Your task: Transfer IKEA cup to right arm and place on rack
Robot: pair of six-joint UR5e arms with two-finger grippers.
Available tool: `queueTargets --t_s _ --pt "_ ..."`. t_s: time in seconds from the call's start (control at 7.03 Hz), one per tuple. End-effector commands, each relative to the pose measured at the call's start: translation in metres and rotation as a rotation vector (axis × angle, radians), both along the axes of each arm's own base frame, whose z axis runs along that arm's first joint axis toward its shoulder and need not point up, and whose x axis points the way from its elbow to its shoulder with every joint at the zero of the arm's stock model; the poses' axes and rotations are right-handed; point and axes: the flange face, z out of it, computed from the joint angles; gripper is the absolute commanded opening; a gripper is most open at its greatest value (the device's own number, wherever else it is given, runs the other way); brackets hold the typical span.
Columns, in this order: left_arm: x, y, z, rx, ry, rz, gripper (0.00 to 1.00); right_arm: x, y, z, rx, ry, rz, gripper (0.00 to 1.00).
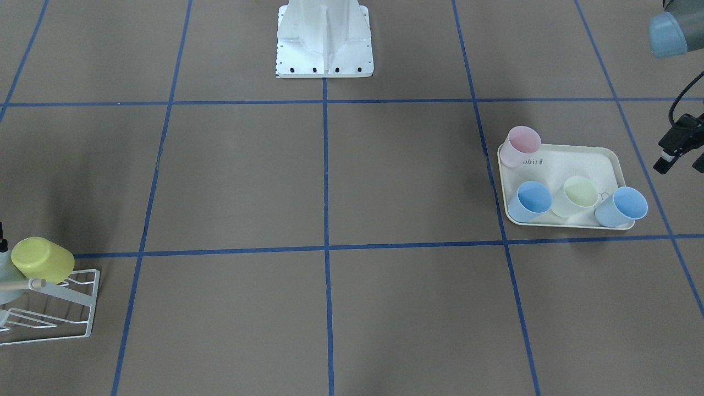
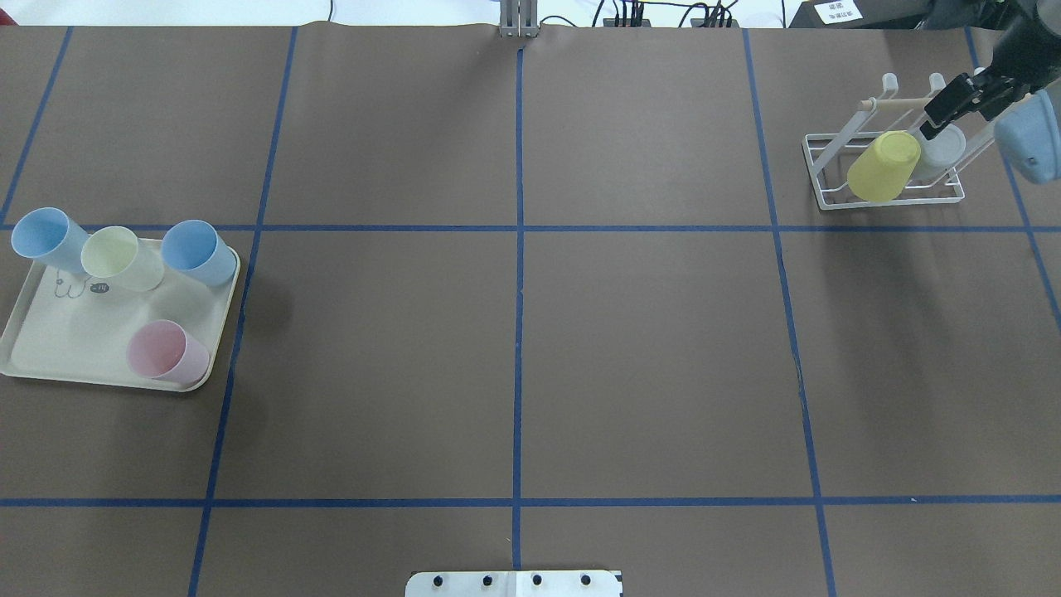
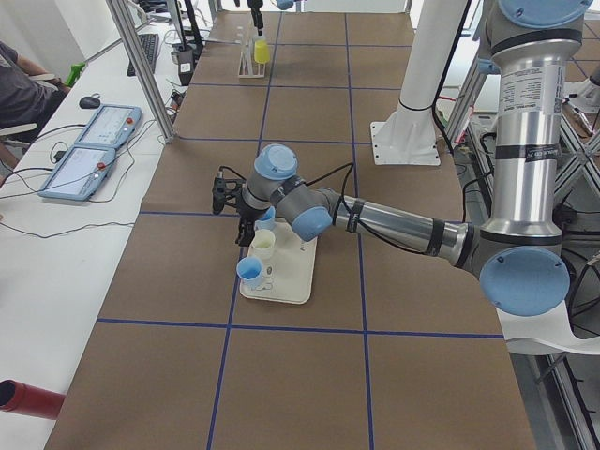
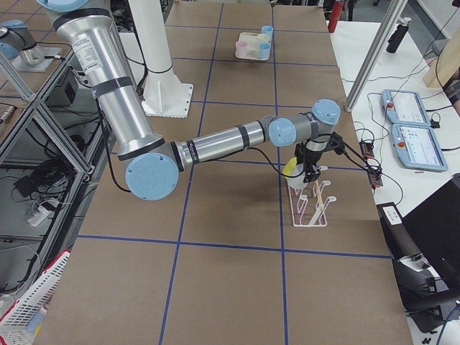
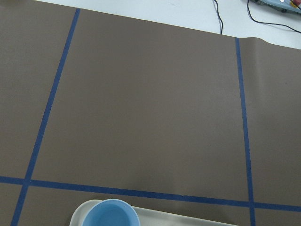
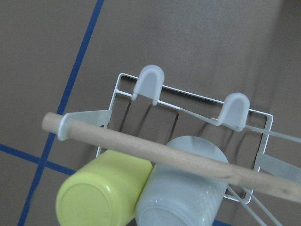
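The white wire rack (image 2: pixel 829 178) stands at the table's far right, with a light wooden dowel (image 6: pixel 155 150) across its top. A yellow cup (image 2: pixel 883 166) and a pale grey cup (image 2: pixel 943 149) hang upside down on the rack, side by side. My right gripper (image 2: pixel 953 108) hovers just above the grey cup, open and holding nothing. Far left, a cream tray (image 2: pixel 66 348) carries two blue cups (image 2: pixel 197 251), a pale yellow cup (image 2: pixel 120 257) and a pink cup (image 2: pixel 166 352). My left gripper (image 1: pixel 681 163) hangs open beside the tray's outer end, with nothing in it.
The robot base (image 1: pixel 324 38) sits at the near middle edge. Blue tape lines (image 2: pixel 518 249) divide the brown table into squares. Tablets (image 3: pixel 89 150) and cables lie on a side bench, where a person (image 3: pixel 14 75) sits.
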Motion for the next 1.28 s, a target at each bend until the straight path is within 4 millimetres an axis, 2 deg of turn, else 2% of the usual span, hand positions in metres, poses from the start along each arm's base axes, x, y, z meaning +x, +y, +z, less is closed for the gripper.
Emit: queueTargets --t_s 0.0,0.43,0.71,0.85,1.14 --pt "0.013 0.004 -0.003 -0.099 0.004 0.016 1.00 0.001 -0.003 -0.005 0.004 -0.006 0.004 0.99" --pt "0.080 0.030 -0.032 -0.233 0.036 0.065 1.00 0.006 -0.002 -0.019 -0.013 -0.062 0.020 0.99" --pt "0.130 0.074 -0.033 -0.311 0.043 0.138 0.99 0.007 0.002 -0.034 -0.006 -0.078 0.037 0.99" --pt "0.141 0.085 -0.023 -0.323 0.022 0.167 0.93 0.007 0.002 -0.034 -0.007 -0.078 0.039 0.99" --pt "0.161 0.098 -0.015 -0.336 0.004 0.219 0.89 0.006 0.003 -0.032 -0.012 -0.078 0.038 0.99"
